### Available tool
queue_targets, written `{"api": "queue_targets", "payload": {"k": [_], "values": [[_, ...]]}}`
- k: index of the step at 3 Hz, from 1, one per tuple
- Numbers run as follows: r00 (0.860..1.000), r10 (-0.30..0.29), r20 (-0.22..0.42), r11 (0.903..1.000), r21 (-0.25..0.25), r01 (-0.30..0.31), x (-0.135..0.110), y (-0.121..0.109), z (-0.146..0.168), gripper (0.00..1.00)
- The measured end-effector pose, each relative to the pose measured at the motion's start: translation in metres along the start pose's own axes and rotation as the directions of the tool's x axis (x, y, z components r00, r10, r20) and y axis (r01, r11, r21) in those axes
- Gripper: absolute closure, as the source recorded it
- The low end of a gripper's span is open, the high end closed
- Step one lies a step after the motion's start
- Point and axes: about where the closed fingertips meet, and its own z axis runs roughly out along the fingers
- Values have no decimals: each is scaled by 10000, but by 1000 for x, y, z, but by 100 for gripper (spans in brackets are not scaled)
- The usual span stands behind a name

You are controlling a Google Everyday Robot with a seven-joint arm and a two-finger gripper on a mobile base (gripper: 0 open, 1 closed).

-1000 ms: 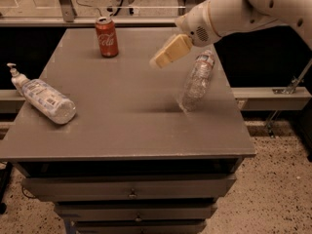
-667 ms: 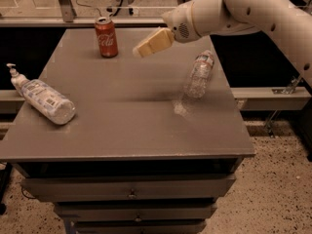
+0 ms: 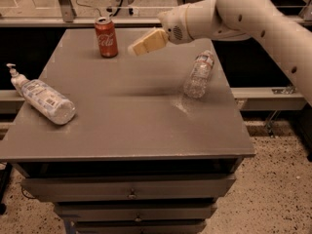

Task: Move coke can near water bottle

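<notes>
Coke can [image 3: 106, 37] stands upright at the back of the tabletop [image 3: 136, 126], close to the far edge. The end effector [image 3: 139, 46] hovers just right of the can, above the surface, tip aimed at it, not touching. Can't tell if it's open or closed; nothing seems held. The water bottle [image 3: 199, 74] lies on its side well right of the can & nearer the front, close to the right edge. A bigger pump bottle [image 3: 46, 100] lies well left of the can, toward the front.

Step in hand, I'd say: approach for the grasp, can not yet picked up. Next move calls for coming level w/ the can's body & closing round it w/o shoving it, since the far edge is just behind the can & a push could send it off. Then carry it right & forward.

Room: a wide bare stretch runs from the can to the water bottle, so the path looks free. Set-down is best on the can's side of that bottle; beyond it the right edge comes quickly, & a lying bottle may roll if bumped
</notes>
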Motion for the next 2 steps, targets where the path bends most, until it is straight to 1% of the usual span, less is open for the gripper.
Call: {"api": "queue_targets", "payload": {"k": [1, 2], "values": [[9979, -9, 641, 10000, -14, 10, 5, -25, 46, 0], [9939, 48, 1101, 9999, -131, -34, 4, -51, 87, 0]]}}
